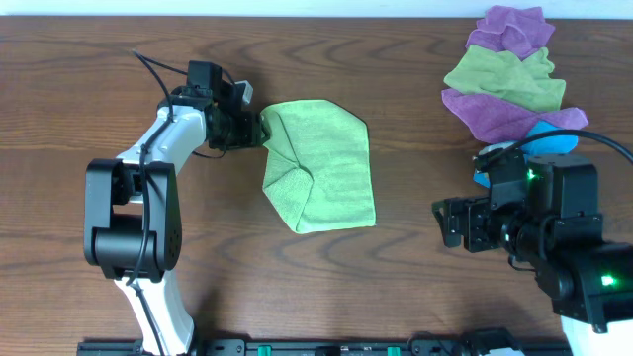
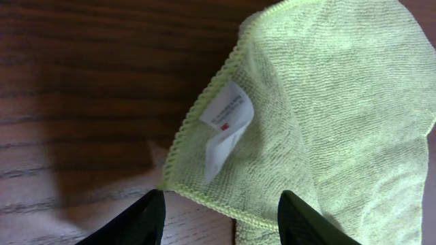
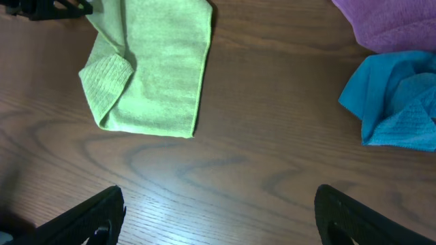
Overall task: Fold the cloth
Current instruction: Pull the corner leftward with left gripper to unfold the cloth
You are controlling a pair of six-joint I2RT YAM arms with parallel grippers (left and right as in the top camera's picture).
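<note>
This is a robotics lab bench: a bare dark brown wood-grain tabletop [image 1: 415, 89] carries a white-and-black jointed robot arm [image 1: 148, 168] and a black robot arm [image 1: 554, 237] showing green status lights, with a black mounting rail [image 1: 326, 348] along the near edge. A heap of purple, green and blue microfibre cloths [image 1: 509, 74] fills the far right corner, and one light green microfibre cloth [image 1: 321, 163] lies alone mid-table.

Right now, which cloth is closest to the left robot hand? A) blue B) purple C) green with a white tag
C: the left gripper is open at the edge of the green cloth, its white tag showing; the purple cloths and blue cloth lie far across the table.
</note>
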